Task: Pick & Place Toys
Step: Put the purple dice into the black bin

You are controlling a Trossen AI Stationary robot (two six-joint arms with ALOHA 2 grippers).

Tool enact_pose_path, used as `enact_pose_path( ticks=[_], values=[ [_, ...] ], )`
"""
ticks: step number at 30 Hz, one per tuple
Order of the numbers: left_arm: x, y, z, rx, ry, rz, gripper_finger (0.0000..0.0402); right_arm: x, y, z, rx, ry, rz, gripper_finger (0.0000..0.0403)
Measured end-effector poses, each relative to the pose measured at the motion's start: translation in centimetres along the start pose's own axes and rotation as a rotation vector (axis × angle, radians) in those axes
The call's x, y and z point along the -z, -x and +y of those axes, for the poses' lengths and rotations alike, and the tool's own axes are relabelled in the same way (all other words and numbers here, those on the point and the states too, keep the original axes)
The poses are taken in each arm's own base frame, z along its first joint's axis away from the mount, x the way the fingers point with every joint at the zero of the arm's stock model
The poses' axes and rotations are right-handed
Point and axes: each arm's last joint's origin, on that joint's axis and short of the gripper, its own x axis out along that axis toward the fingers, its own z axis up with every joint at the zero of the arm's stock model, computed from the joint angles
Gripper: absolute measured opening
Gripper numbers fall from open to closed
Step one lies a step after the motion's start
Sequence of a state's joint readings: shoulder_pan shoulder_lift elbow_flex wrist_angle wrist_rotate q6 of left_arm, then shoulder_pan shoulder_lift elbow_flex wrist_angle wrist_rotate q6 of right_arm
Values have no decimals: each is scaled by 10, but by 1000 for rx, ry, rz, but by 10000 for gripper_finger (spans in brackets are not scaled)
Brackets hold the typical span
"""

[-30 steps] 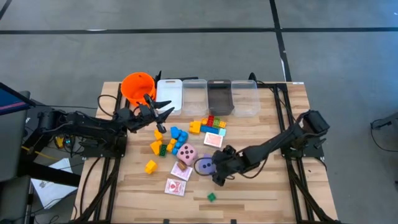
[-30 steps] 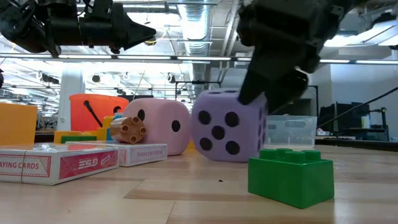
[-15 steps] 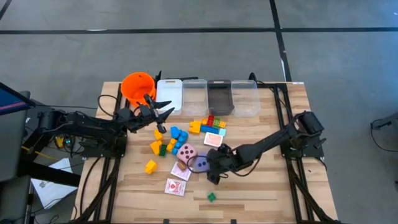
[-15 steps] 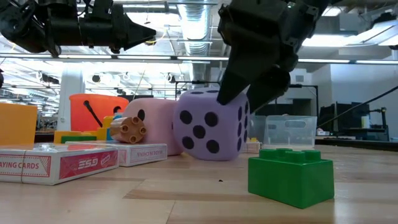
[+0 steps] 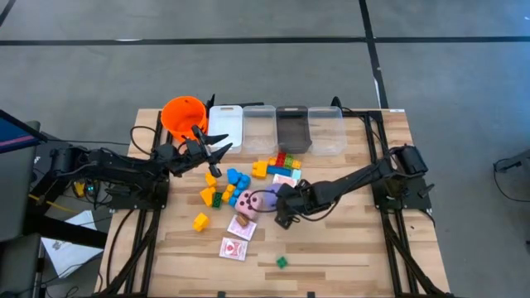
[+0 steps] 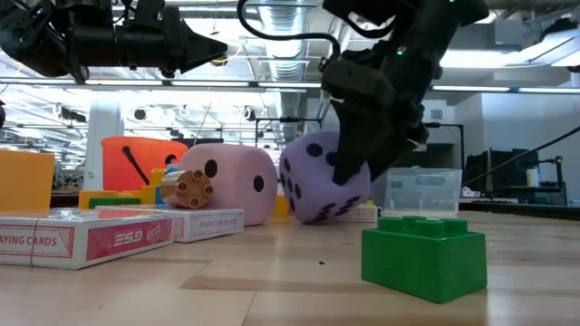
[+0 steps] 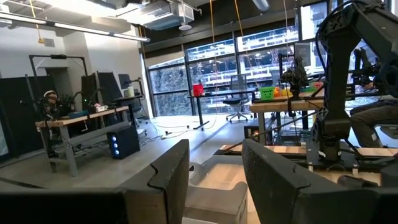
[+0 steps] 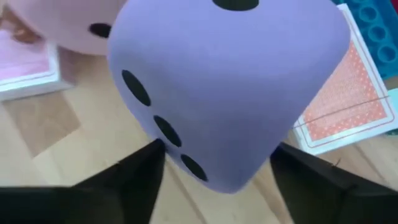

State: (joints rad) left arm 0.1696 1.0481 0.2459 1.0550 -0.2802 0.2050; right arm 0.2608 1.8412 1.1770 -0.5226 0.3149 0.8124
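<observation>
The purple soft die (image 8: 224, 81) sits tilted beside the pink die (image 5: 247, 201) near the table's middle. My right gripper (image 5: 278, 209) reaches it from the right and is closing on it. Small coloured blocks (image 5: 277, 165) lie just beyond the dice. Red-patterned card packs (image 5: 234, 248) and a green block (image 5: 281, 262) lie nearer the front edge. My left gripper (image 5: 217, 153) hangs open and empty above the table, next to the orange bucket (image 5: 183, 116). My right gripper has the purple die between its two fingers, one finger (image 8: 134, 177) at the three-pip face (image 8: 155, 127) and the other on the opposite side (image 8: 283, 134). The fingers slant down from the table's right and near side. The die is tipped on a corner, close against the pink die.
Several clear bins (image 5: 277, 128) stand in a row along the far edge, right of the bucket. A yellow block (image 5: 200, 221) lies left of the dice. A card pack (image 5: 284, 185) lies behind the purple die. Bare wood stretches to the right (image 5: 356, 240).
My right gripper has moved toward the table's left and far side and tipped more steeply down, its fingers closing onto the purple die. The die has slid away from the near edge toward the pink die and tipped over onto a corner.
</observation>
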Motion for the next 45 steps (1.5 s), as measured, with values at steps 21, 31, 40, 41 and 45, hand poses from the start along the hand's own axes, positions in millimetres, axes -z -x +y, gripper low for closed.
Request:
enact_pose_path(
  ticks=[21,31,40,41,45],
  values=[
    [0,0,0,0,0,0,140,-20,49,3,28,-129,-369,2],
    [0,0,0,0,3,-1,140,-26,104,-20,174,14,-521,10],
    [-2,-41,-7,18,-28,255,140,-13,81,-76,475,183,-377,82],
    [-2,-50,-7,18,-37,306,140,-11,77,-81,463,188,-373,94],
    [2,-76,-7,10,-61,460,140,-5,55,-92,216,172,-416,148]
  ],
)
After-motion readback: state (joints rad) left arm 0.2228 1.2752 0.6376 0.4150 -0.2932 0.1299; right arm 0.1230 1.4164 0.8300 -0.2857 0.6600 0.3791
